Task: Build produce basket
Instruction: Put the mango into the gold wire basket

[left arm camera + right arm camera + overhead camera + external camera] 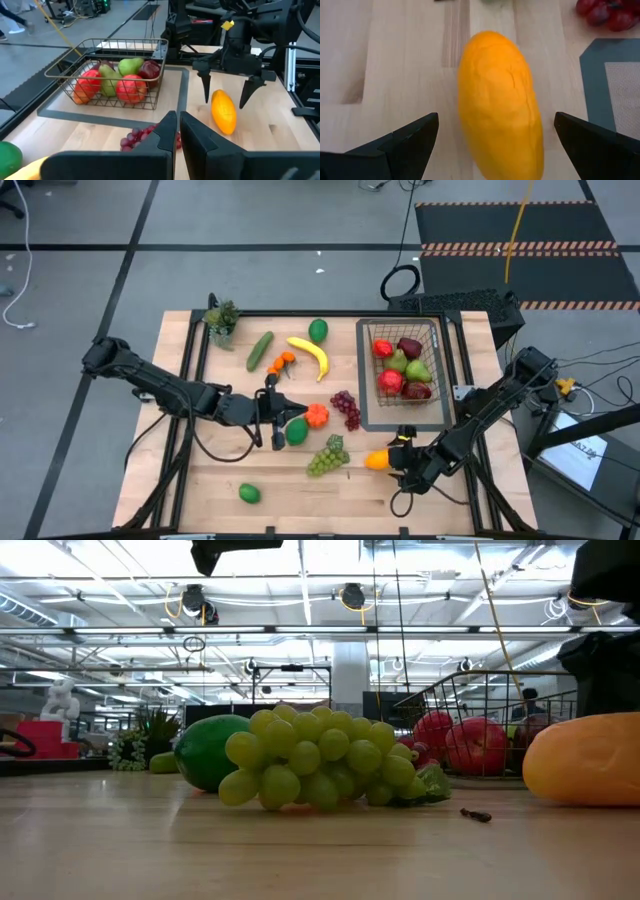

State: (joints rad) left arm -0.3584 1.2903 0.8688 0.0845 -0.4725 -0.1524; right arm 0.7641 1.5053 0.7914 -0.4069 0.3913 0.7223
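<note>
Two grape bunches (328, 457) (one green, one purple (346, 409)), one banana (310, 356), one cucumber (260, 351), one basket (440, 345)

You're looking down past the right gripper (496, 137), its two dark fingers (405, 142) spread wide on either side of the orange-yellow mango (501, 107) without touching it. The mango lies on the wooden table (385, 55). Dark red grapes (607, 12) and a grey tray (592, 75) sit at the frame's edge.
</note>
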